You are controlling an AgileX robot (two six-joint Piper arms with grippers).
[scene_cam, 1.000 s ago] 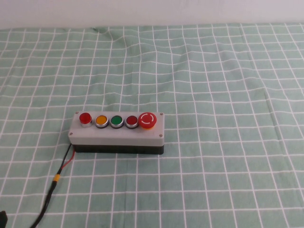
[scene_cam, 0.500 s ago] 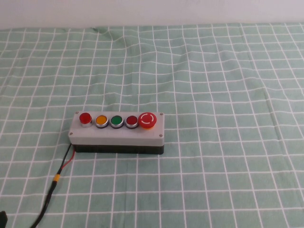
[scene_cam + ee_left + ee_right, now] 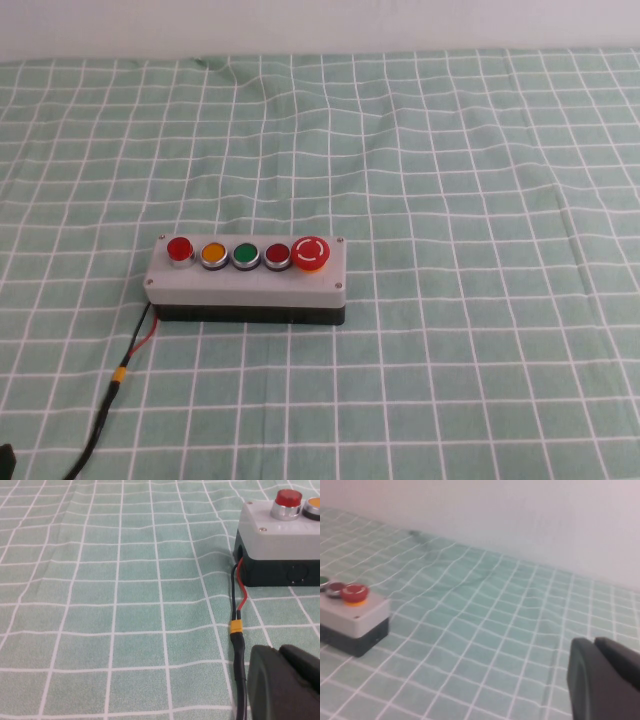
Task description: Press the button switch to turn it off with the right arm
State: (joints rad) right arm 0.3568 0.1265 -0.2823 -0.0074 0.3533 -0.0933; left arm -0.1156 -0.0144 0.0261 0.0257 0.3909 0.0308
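Note:
The button switch point(image 3: 180, 248) is a small round red button with a silver ring at the left end of the row on the grey box point(image 3: 246, 283), next to the orange button point(image 3: 213, 254). It also shows in the left wrist view point(image 3: 288, 497). It lies outside the right wrist view, where only the box's other end point(image 3: 357, 617) with the big red mushroom button point(image 3: 354, 593) shows. My right gripper point(image 3: 594, 642) is shut and empty, high over the cloth far to the right of the box. My left gripper point(image 3: 277, 652) is shut and empty, near the box's cable point(image 3: 239, 645).
A green checked cloth point(image 3: 450, 200) covers the table, wrinkled at the back. A black and red cable point(image 3: 120, 375) runs from the box's left end toward the front left. A green button point(image 3: 245, 256) and a second small red button point(image 3: 277, 256) sit mid-row. Only the left gripper's tip shows in the high view, at the bottom left corner.

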